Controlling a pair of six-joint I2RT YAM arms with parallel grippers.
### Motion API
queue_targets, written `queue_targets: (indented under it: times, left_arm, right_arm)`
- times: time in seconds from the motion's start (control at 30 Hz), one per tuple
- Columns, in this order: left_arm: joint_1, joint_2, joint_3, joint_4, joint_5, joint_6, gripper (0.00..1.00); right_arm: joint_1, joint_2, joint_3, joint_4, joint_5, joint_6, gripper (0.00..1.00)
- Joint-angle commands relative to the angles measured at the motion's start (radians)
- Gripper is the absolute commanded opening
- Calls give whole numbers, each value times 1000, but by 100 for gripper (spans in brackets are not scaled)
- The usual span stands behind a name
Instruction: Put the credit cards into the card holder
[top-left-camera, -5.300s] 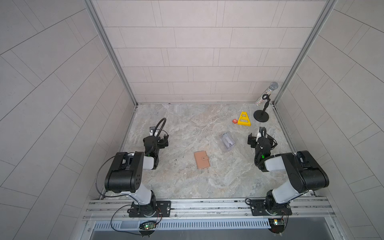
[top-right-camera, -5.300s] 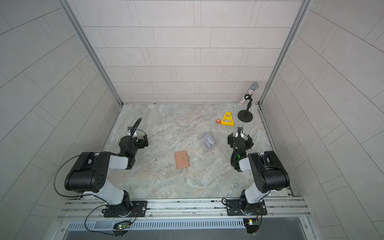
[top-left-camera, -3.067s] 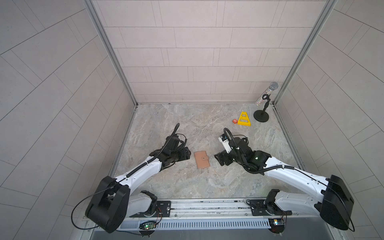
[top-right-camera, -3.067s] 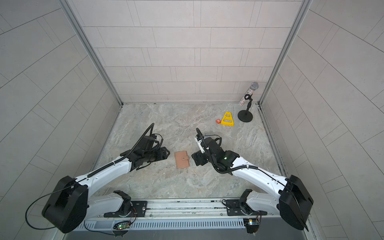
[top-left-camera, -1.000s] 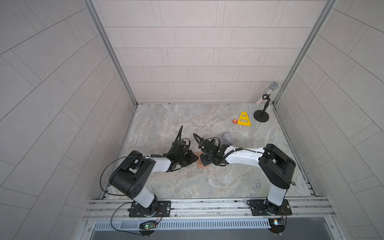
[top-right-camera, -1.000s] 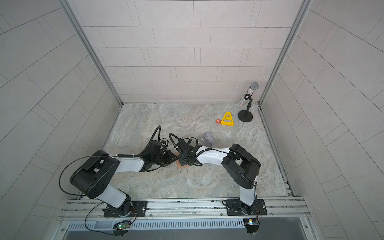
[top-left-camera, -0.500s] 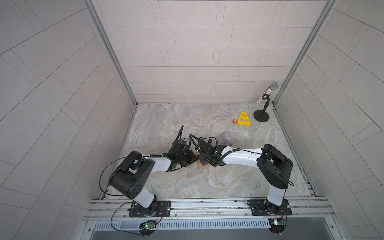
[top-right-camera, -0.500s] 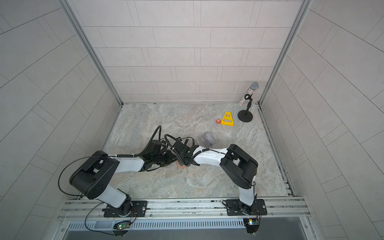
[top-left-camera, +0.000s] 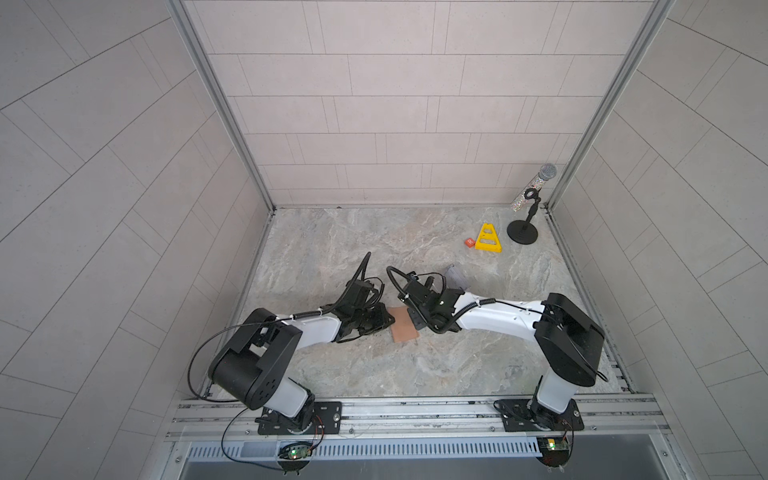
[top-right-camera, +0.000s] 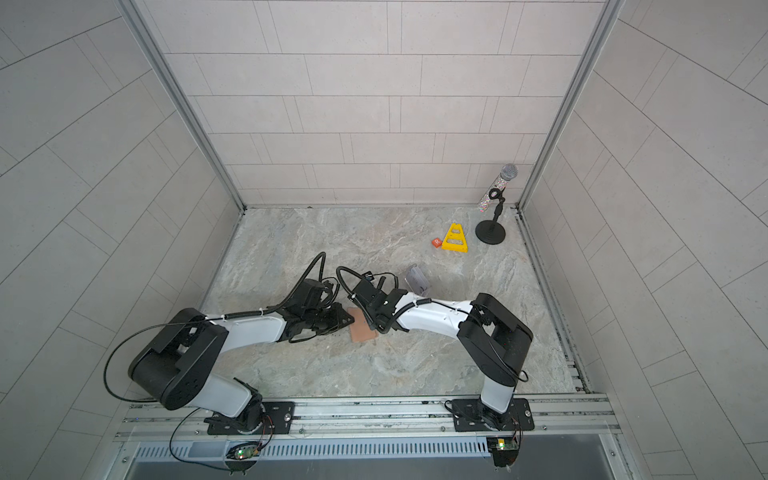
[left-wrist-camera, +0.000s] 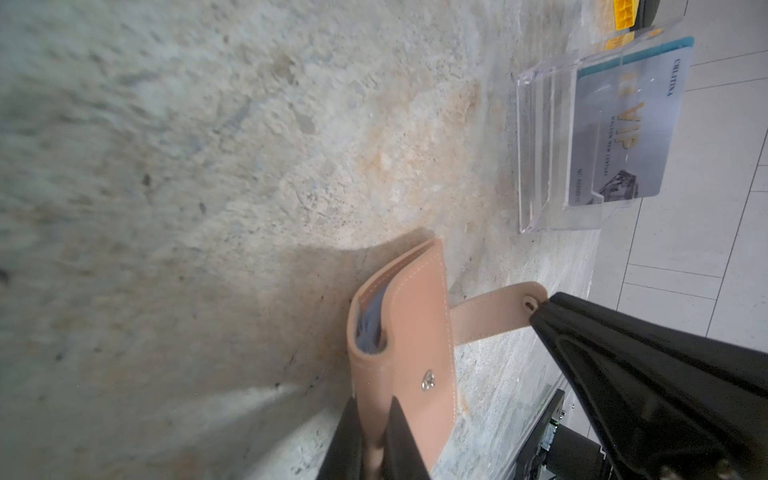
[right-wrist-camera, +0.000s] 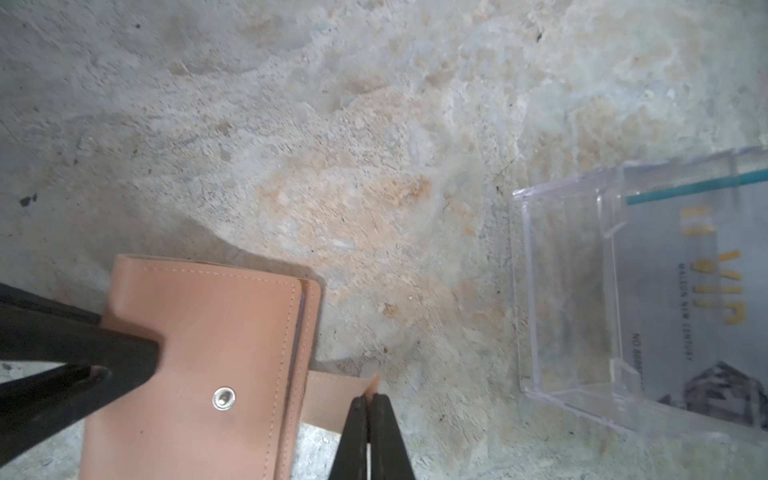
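Marble-look desk (top-left-camera: 415, 374) in a tiled booth: the right gripper (right-wrist-camera: 368, 399), part open a second ago, is now clamped tight on the loose snap tab (right-wrist-camera: 332, 390) of the card holder (right-wrist-camera: 199, 353), while the left gripper (left-wrist-camera: 372, 407) stays narrow, pinching the holder's cover at the edge away from the tab. Holder lies mid-desk, still folded, tab unsnapped; the credit cards (left-wrist-camera: 615, 124) still sit in the clear stand (left-wrist-camera: 540, 145) nearby, none loaded. Both ends held, so opening the holder looks like the next step.
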Motion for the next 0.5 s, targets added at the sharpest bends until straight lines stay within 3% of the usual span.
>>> queue_targets:
  times: [0.0,0.23,0.47]
  left_arm:
    - [-6,-17,23,-136,-29,86,16]
    - [-6,-56,30,-167,-25,119,41]
    - [-8,-120,34,-195,-15,136,49]
  right_arm:
    - [-29,-43,-35,-18,-5,26,0]
    - [-54,-75,-110,47,-113,75,0]
    - [-88,-118,-170,124,-198,121,0]
